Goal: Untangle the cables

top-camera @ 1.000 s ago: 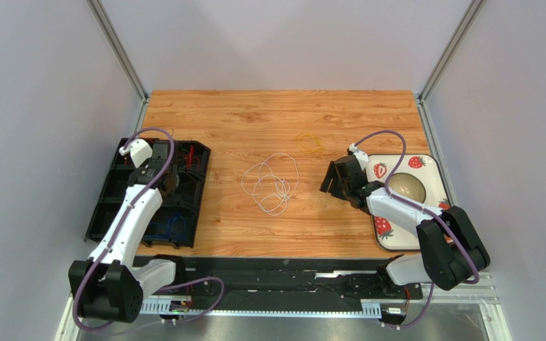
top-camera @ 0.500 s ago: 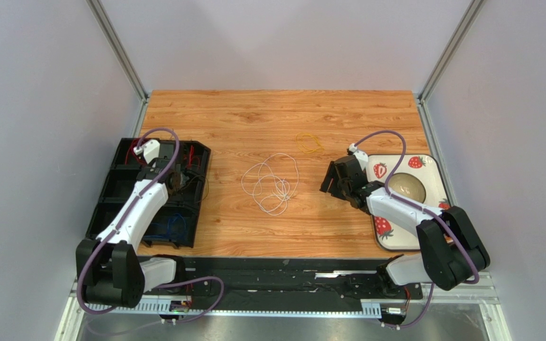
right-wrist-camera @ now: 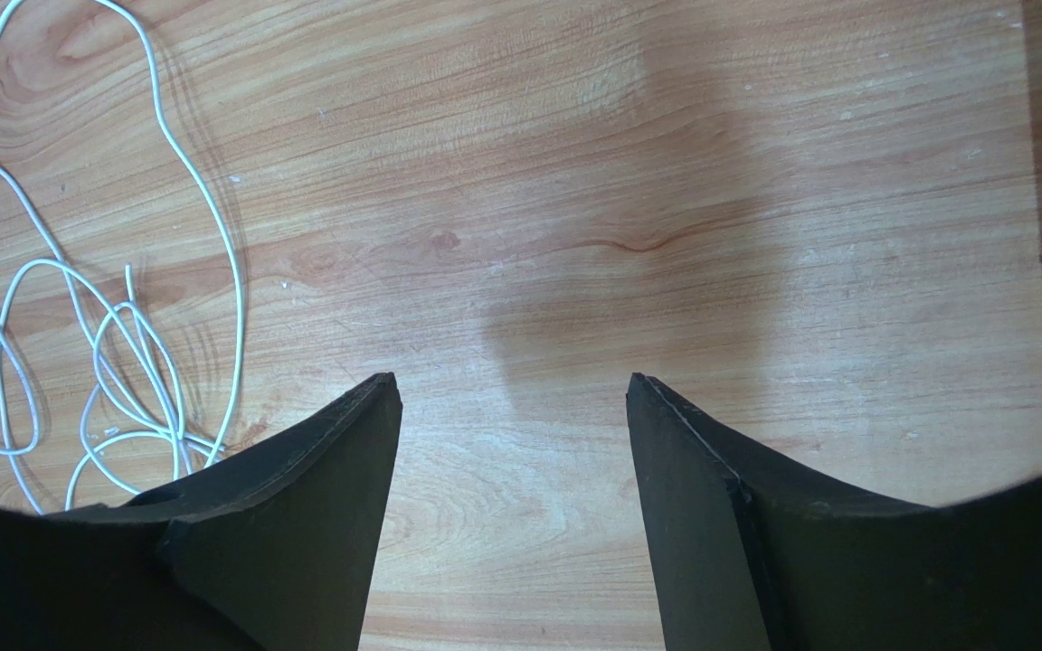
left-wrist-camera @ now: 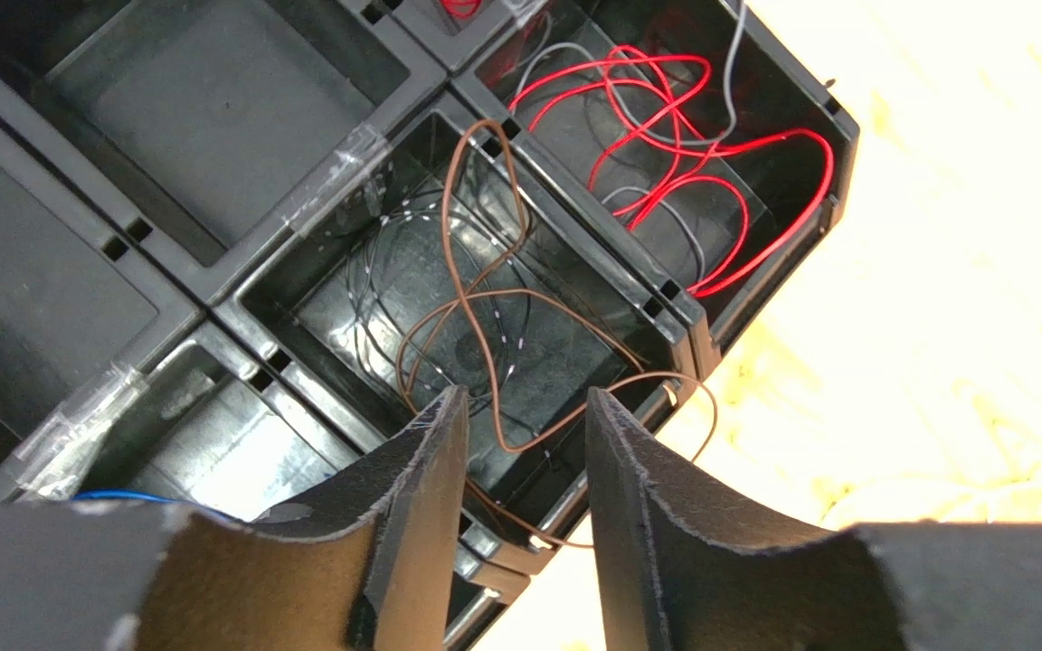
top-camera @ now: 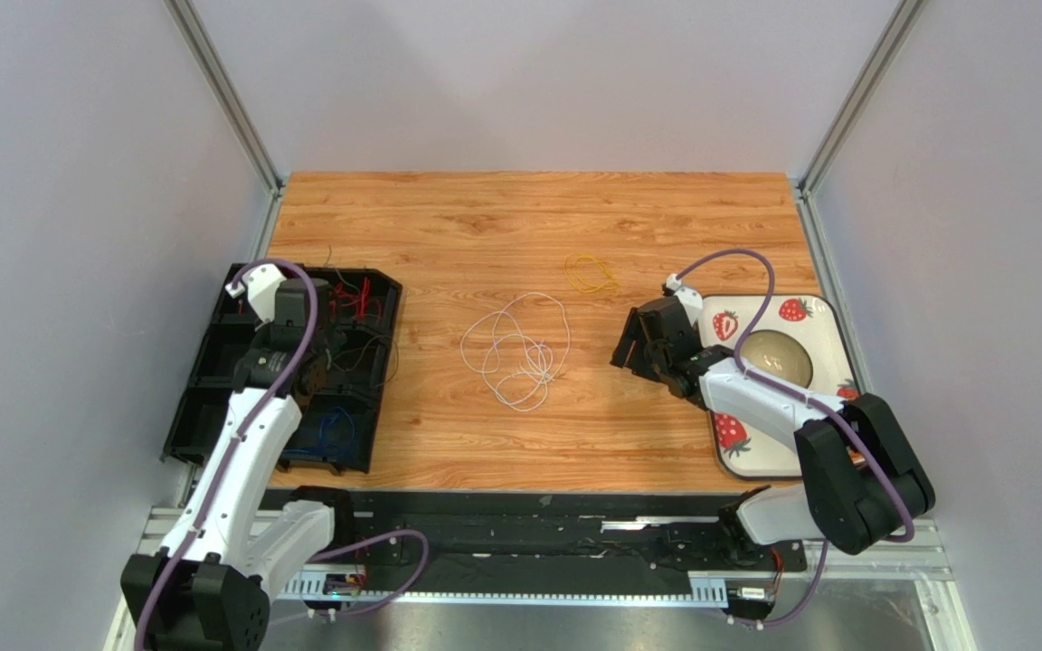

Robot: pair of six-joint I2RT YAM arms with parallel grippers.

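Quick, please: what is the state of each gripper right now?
Left gripper: open, holding nothing, above the black tray.
Right gripper: open, holding nothing, above the table.

Premises: a robotics laboratory test cell. Grounds: a wood-grain table is enclosed on the left, right and far sides by plain pale panels set between aluminium corner posts. The left arm and the right arm, white with lilac hoses, are bolted to a black rail along the near edge. Contents are sparse: thin cables, a black compartment tray and a strawberry-print tray.
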